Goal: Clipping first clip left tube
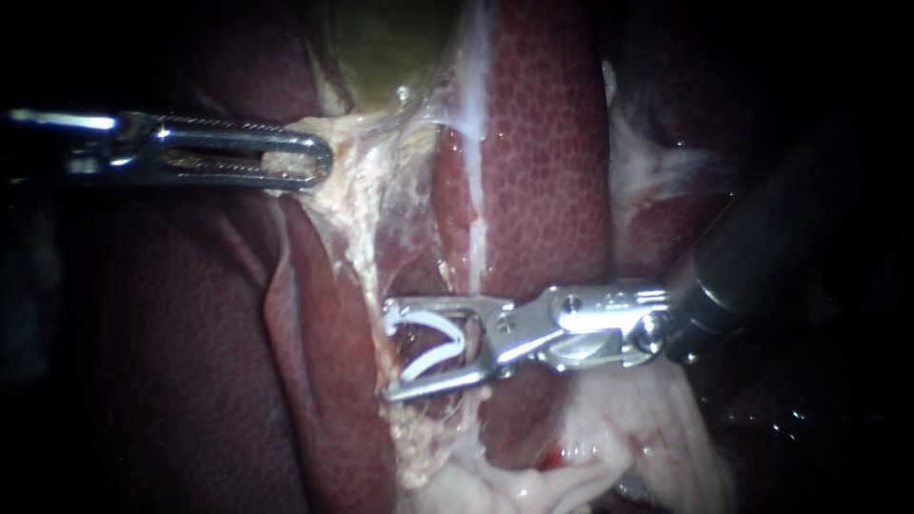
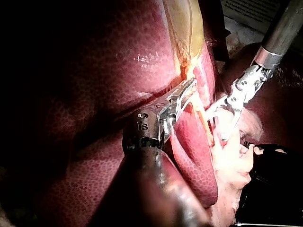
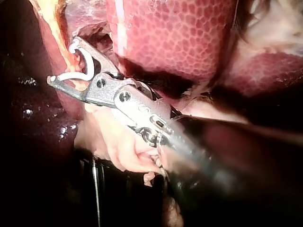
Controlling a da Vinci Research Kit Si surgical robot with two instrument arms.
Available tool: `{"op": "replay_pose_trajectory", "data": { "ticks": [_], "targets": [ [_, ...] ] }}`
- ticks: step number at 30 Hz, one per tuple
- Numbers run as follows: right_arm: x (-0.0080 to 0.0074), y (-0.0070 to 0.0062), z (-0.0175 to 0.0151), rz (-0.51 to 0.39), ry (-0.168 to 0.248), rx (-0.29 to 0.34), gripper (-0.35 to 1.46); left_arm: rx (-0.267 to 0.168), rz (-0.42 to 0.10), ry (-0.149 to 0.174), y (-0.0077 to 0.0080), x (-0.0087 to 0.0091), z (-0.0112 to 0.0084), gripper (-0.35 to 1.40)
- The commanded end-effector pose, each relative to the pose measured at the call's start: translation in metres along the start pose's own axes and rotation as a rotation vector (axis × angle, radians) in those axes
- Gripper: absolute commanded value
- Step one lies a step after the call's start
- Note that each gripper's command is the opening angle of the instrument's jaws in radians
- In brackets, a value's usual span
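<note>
"Dark red liver [image 1: 543, 143] lay all around. Where was the left tube [image 1: 357, 249]?"

"Just at the mouth of the right instrument [image 1: 384, 350]. Its jaws stood wide, holding a white clip [image 1: 433, 347]."

"And the left instrument [image 1: 319, 157]?"

"Clamped on pale tissue [image 1: 343, 133] under the gallbladder [image 1: 390, 57], with it stretched. I thought the clip needed to reach right across the whole tube first, then squeeze shut slowly."

Dark all round (one pale panel [image 2: 246, 10] behind), light pooled centrally.
</note>
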Motion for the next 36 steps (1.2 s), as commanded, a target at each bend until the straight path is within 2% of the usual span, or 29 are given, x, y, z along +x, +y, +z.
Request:
{"op": "replay_pose_trajectory", "data": {
  "ticks": [1, 10, 23, 30, 36],
  "targets": [
    [-0.0001, 0.0, 0.0002, -0.002, 0.0, 0.003, 0.6, 0.0, 0.0, 0.0, 0.0, 0.0, 0.0, -0.35],
    [-0.0012, -0.0003, 0.0019, 0.02, -0.005, 0.038, 0.6, -0.001, 0.0, 0.0, 0.0, 0.0, 0.0001, -0.35],
    [-0.0016, -0.0002, 0.0035, 0.075, -0.003, 0.124, 0.6, -0.001, 0.0, 0.0, 0.0002, 0.0, 0.0001, -0.35],
    [-0.0013, 0.0003, 0.0043, 0.11, 0.038, 0.137, 0.6, -0.001, 0.0, 0.0, 0.0002, 0.0, 0.0002, -0.35],
    [-0.0004, 0.0006, 0.0041, 0.139, 0.09, 0.182, 0.6, -0.001, 0.0, 0.0, 0.0002, 0.0, 0.0002, -0.35]
  ]
}}
